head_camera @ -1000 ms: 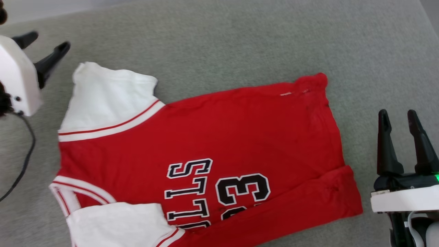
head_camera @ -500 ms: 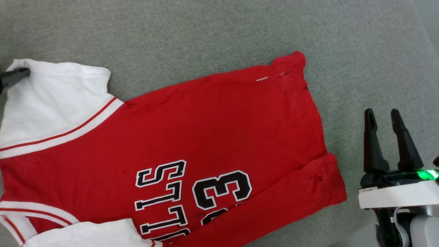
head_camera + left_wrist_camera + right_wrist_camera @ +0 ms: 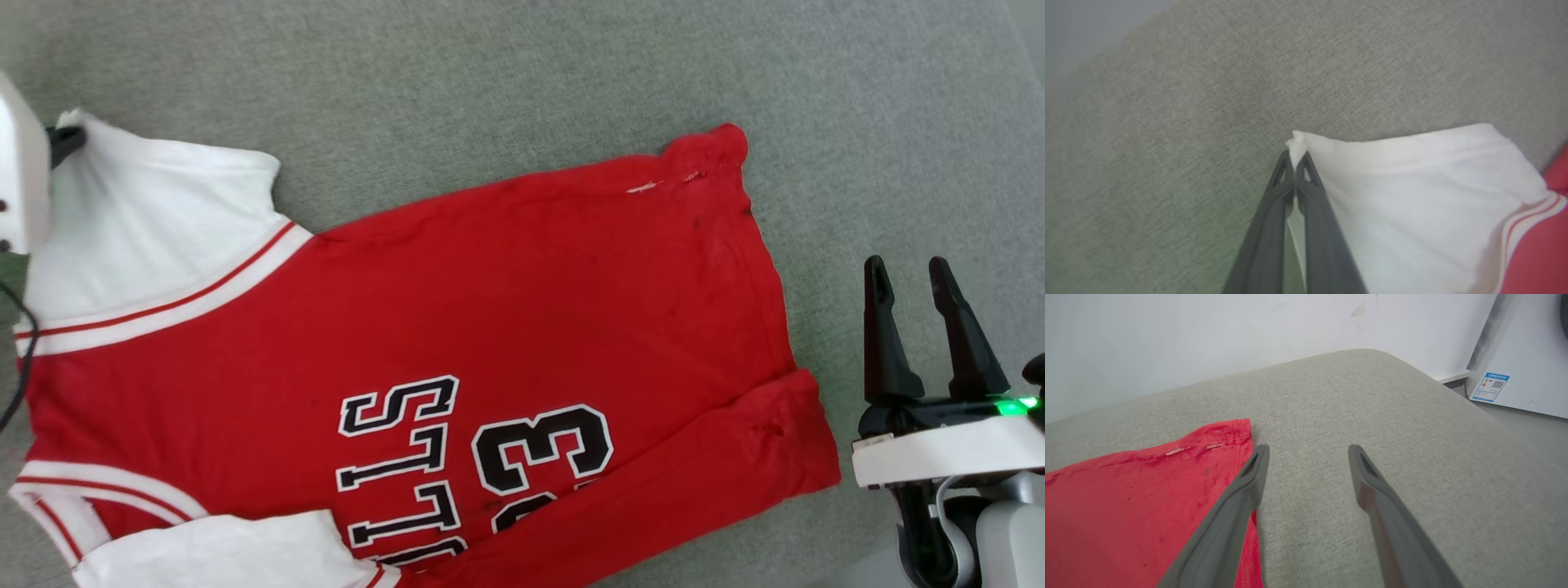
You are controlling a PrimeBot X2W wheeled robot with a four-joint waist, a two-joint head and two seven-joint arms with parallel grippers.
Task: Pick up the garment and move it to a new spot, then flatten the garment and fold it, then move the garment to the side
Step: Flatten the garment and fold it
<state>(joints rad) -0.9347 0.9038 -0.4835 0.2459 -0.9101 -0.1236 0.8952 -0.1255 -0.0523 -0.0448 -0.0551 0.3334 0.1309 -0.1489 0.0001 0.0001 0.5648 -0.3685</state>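
Far left first: the left tool (image 3: pixel 1294 157) has its two dark fingers pressed together, clamped on the outer corner of the upper white sleeve (image 3: pixel 1412 196). In the left wrist view a little tuft of white fabric pokes out past the tips. In the head view you just catch a dark fingertip at that same corner, with the pale wrist housing at the frame edge and a thin black cable (image 3: pixel 20 367) dangling below it.

The garment (image 3: pixel 490 310) lies sideways on a grey fabric cushion (image 3: pixel 522 73), collar end to the left, hem to the right. The striped trim runs between the sleeve and the red body. The second white sleeve sits at the bottom left, partly cut off by the frame. The black lettering and the number read sideways near the bottom middle, and a strip of red along the near edge is folded over the lower part of the number.

On the right, the right tool (image 3: pixel 906 268) has its fingers well apart, nothing between them. It sits just beside the hem, over bare cushion. A green light (image 3: pixel 1012 406) glows on its wrist. Past the cushion's far edge, the right wrist view shows a white wall (image 3: pixel 1208 335) and a white unit (image 3: pixel 1531 343) with a small blue label (image 3: pixel 1492 386).
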